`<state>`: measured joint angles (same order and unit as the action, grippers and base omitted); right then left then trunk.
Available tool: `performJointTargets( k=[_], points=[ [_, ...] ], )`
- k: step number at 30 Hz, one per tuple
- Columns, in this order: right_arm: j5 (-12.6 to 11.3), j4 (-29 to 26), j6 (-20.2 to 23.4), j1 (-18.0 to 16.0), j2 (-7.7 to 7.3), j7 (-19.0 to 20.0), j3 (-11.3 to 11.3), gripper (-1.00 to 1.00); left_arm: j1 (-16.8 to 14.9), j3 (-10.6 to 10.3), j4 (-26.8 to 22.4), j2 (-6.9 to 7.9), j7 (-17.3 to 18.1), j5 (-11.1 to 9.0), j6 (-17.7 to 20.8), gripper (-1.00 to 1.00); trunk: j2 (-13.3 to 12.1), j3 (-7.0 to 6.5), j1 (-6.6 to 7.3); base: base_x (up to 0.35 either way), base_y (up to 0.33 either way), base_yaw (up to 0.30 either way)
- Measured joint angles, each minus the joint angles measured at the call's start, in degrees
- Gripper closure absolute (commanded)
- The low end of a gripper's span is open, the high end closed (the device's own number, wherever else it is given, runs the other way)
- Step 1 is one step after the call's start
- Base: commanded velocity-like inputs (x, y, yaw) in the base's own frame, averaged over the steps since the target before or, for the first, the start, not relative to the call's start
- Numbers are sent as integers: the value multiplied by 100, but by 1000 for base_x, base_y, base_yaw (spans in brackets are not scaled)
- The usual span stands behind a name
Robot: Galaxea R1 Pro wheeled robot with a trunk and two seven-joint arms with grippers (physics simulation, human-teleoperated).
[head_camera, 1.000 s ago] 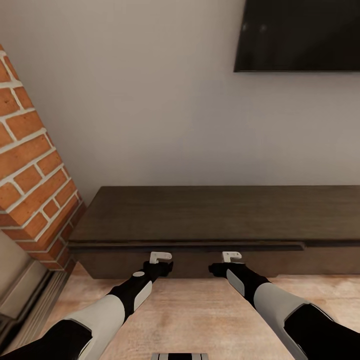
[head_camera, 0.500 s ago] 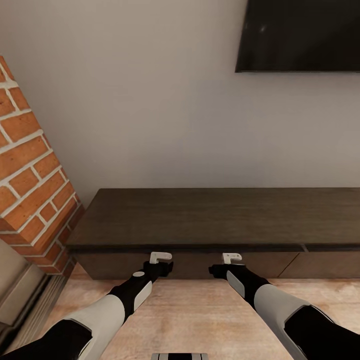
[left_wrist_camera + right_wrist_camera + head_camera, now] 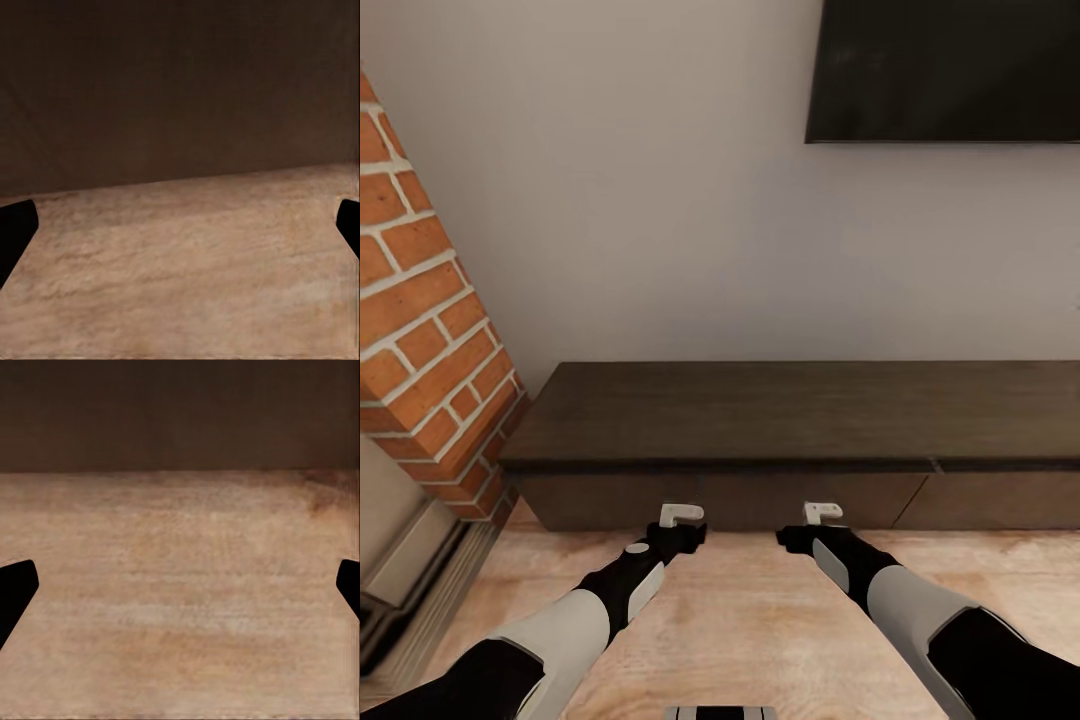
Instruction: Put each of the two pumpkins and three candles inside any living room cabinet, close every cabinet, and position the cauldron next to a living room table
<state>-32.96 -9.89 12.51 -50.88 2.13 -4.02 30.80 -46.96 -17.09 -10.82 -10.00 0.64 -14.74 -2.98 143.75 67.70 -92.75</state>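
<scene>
The long dark brown cabinet (image 3: pixel 790 410) stands against the white wall, its flat fronts looking shut and flush. My left gripper (image 3: pixel 682 528) and right gripper (image 3: pixel 810 528) hover low over the floor just short of the cabinet's front, both open and holding nothing. In the left wrist view the left gripper (image 3: pixel 180 225) faces the cabinet front (image 3: pixel 180 90) with its fingertips wide apart. In the right wrist view the right gripper (image 3: pixel 180 592) faces the cabinet's base (image 3: pixel 180 412) the same way. The pumpkins, candles, cauldron and table are out of view.
A red brick fireplace (image 3: pixel 420 300) juts out at the left, close to the cabinet's left end. A black wall TV (image 3: pixel 950 70) hangs above the cabinet at the right. Light wood plank floor (image 3: pixel 760 620) lies under my arms.
The view has drawn back a little and shifted, so the cabinet sits farther from my grippers. A front edge that stuck out along the cabinet's top now lies flush.
</scene>
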Motion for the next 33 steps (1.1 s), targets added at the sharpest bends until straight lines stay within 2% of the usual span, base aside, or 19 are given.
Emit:
performJointTargets(
  k=[15, 23, 33],
  points=[
    [6, -1, -5, 0, -8, 0, -5, -100, -1, -1, 6, 0, 10, 0, 2, -100, 0, -70, 1, -232, -93, 0],
    [25, 155, -6, 9, -25, -1, -1, -100, 22, 3, 99, 0, 38, -14, 166, -100, 0, -143, 3, -28, -6, 0],
    [25, 287, -15, 78, -30, -2, 8, -100, 49, 36, 315, 0, 30, -20, 191, -100, 0, -235, 3, -1, 0, 0]
  ],
)
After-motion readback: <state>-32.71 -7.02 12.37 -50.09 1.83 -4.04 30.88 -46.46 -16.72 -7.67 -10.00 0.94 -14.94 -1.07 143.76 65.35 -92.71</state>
